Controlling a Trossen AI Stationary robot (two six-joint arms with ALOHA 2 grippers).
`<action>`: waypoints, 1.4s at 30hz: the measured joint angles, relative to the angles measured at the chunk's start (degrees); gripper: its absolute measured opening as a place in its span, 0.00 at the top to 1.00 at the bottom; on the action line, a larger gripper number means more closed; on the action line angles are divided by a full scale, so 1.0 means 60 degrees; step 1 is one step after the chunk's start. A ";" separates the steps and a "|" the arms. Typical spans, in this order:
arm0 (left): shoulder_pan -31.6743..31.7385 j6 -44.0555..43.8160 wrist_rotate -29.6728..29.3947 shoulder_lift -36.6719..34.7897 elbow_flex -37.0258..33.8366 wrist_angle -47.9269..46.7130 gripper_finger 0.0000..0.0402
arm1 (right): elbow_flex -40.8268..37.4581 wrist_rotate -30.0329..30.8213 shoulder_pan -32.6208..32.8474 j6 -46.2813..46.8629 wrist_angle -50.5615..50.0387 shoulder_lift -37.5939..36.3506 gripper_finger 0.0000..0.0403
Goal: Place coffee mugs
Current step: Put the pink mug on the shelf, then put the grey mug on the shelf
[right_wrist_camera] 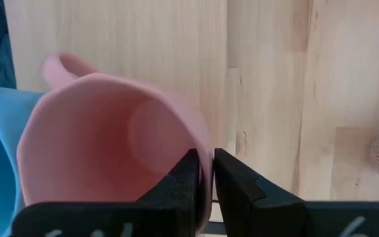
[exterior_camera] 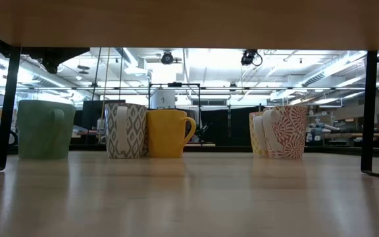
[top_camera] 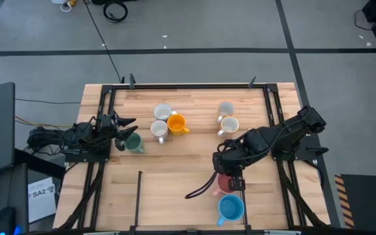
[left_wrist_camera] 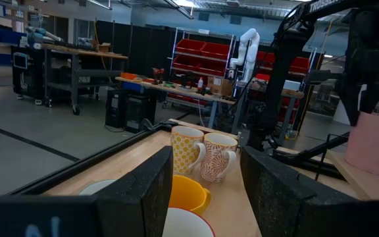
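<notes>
- My right end effector (right_wrist_camera: 202, 178) is down on the pink mug (right_wrist_camera: 104, 145), pinching the rim wall with one finger inside the cup and one outside
- The pink mug sits mouth up in the near right part of the worktop (top_camera: 181, 166); its handle (right_wrist_camera: 61, 66) sticks out on the side away from the grip, towards the front left
- The blue mug is just beside it, closer to the front edge, mouth up, with its handle angled to the front left
- From above the arm covers most of the pink mug, so I cannot tell whether it rests flat or is tipped
- My left end effector (top_camera: 124, 124) waits at the left side with its fingers spread and nothing between them, just beside the dark green mug (top_camera: 133, 141)
- In the middle are two white mugs (top_camera: 162, 112) and the orange mug (top_camera: 177, 123), touching or nearly so; the orange handle points right
- Two more pale mugs (top_camera: 225, 108) stand right of centre towards the back: one has a yellow pattern, the other a red one
- All the mugs I can see stand upright
- There is open wood between the centre group and the pink mug, and across the whole front left
- The frame rails (top_camera: 276, 124) hem in both sides
</notes>
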 joint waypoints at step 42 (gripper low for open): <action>0.0002 0.0004 0.0000 -0.0003 0.0000 -0.0004 0.54 | 0.0000 -0.0051 -0.0005 -0.0339 0.0049 0.0004 0.60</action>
